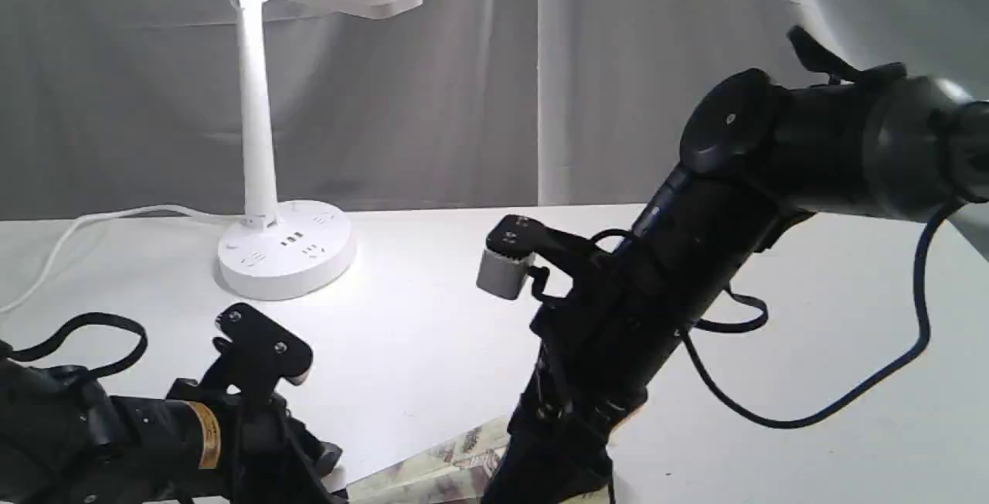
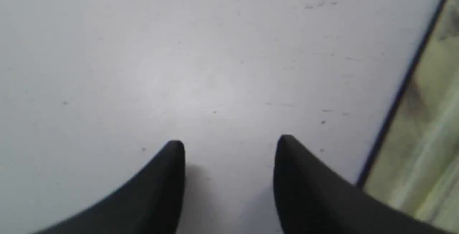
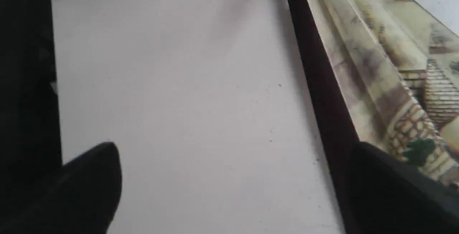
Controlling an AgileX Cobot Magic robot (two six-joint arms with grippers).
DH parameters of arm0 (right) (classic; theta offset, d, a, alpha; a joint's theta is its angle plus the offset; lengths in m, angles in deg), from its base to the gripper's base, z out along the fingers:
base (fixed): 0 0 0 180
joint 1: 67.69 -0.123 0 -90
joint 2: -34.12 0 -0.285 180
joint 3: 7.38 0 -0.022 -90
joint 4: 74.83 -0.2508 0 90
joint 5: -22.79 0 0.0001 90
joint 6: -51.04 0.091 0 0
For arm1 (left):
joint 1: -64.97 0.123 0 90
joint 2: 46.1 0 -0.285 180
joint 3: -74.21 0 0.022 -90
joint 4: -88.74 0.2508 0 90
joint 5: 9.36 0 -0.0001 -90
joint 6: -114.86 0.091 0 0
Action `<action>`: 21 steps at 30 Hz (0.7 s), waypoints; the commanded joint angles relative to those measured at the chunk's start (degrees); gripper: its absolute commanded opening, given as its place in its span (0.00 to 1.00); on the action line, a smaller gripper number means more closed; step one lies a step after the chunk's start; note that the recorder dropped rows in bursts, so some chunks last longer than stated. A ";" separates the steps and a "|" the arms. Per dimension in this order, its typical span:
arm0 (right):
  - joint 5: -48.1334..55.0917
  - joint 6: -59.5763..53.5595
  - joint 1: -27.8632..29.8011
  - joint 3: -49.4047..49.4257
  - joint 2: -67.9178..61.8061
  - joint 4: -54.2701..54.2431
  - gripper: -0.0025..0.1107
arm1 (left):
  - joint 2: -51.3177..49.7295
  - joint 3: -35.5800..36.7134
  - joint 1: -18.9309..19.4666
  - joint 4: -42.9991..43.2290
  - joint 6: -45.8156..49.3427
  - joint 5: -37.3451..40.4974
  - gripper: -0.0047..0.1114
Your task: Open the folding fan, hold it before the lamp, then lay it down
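The folding fan (image 1: 444,464) lies flat on the white table at the near edge, its painted cream leaf partly showing between the two arms. In the right wrist view its dark maroon guard (image 3: 315,83) runs beside the pleated leaf (image 3: 380,65). My right gripper (image 3: 233,155) is open wide well above the table, one finger (image 3: 380,180) over the guard and leaf, the other finger (image 3: 96,169) over bare table. My left gripper (image 2: 231,144) is open over bare table, with the fan's black edge (image 2: 401,94) off to one side. The lamp (image 1: 259,125) stands lit at the back left.
The lamp's round base (image 1: 286,253) with sockets and its white cord (image 1: 85,226) sit on the table's back left. My right arm (image 1: 695,241) slants down from the upper right with a loose black cable (image 1: 811,411). A grey curtain hangs behind.
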State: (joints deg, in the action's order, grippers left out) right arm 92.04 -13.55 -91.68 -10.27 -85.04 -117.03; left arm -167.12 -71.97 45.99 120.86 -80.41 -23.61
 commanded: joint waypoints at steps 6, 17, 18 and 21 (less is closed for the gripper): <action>0.72 5.08 -0.16 0.31 -7.20 -6.37 0.50 | -1.39 1.07 -2.31 1.66 -0.13 5.18 0.39; 0.72 11.09 -5.34 -5.08 -12.40 -6.69 0.40 | -1.39 1.07 -2.31 1.43 0.85 -3.47 0.39; 0.72 11.09 -6.16 -5.76 -12.40 -6.69 0.40 | -1.39 1.07 -2.31 1.43 1.14 -3.57 0.39; 0.72 10.97 -8.49 -7.09 -12.40 -6.69 0.40 | -1.39 -0.33 -2.31 0.96 3.95 -1.87 0.39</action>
State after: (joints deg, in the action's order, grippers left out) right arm 92.42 -2.77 -98.90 -16.49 -97.73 -123.12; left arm -167.72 -72.14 44.21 121.68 -78.04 -28.17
